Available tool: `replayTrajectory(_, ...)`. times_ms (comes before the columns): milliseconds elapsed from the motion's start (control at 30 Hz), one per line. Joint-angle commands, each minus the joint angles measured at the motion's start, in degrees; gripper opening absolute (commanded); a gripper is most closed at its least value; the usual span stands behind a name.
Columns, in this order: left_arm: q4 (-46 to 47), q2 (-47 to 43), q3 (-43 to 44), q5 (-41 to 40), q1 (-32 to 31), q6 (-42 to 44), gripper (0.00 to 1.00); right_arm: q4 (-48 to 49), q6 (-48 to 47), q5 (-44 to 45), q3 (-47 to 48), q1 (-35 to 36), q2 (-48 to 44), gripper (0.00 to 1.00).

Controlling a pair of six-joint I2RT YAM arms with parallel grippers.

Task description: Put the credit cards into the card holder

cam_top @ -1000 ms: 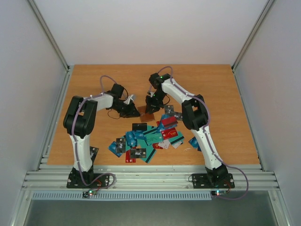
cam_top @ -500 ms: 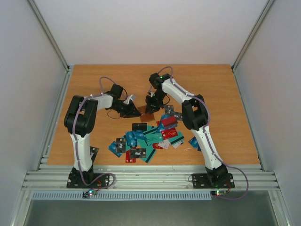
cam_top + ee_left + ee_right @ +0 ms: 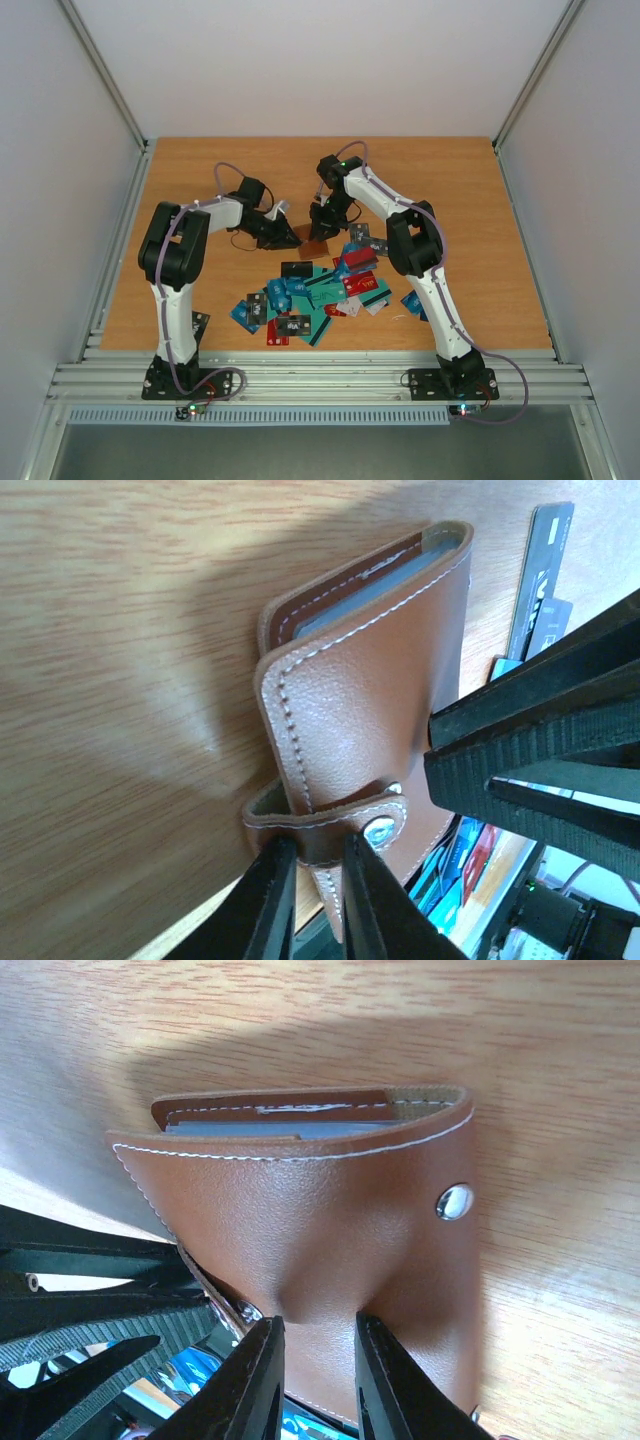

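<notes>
The card holder [image 3: 370, 710] is pinched at its face by the right gripper [image 3: 318, 1332], and the left gripper's fingers are still apart at its strap; open table [image 3: 440, 175] is seen toward twelve o'clock.

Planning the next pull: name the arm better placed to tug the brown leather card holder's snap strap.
Left: the left claw is at that snap strap, its fingers still apart, while the right claw clamps the brown leather card holder.
</notes>
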Motion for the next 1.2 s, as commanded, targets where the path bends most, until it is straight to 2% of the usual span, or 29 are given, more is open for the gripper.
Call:
replayTrajectory(0, 6.80, 0.68, 2.69, 4.49, -4.12, -1.17, 0.18, 1.77, 0.64, 3.82, -2.90, 2.34, 7.02, 0.22)
replayTrajectory(267, 10.73, -2.21, 0.99, 6.47, -4.03, -5.58, 0.21, 2.30, 2.66, 3.87, -3.42, 2.56, 7.06, 0.21)
replayTrajectory(600, 12.91, -4.47, -0.16, 7.36, -3.97, -7.03, 0.21, 2.19, 2.38, 3.80, -3.25, 2.56, 7.19, 0.21)
replayTrajectory(767, 10.16, -8.92, -0.34, 5.96, -3.68, -8.00, 0.26, 2.05, 2.31, 3.88, -3.35, 2.60, 7.21, 0.21)
replayTrajectory(1167, 3.24, -8.31, 0.82, 2.55, -3.68, -3.05, 0.26, 2.49, 2.58, 4.05, -3.98, 3.13, 7.28, 0.20)
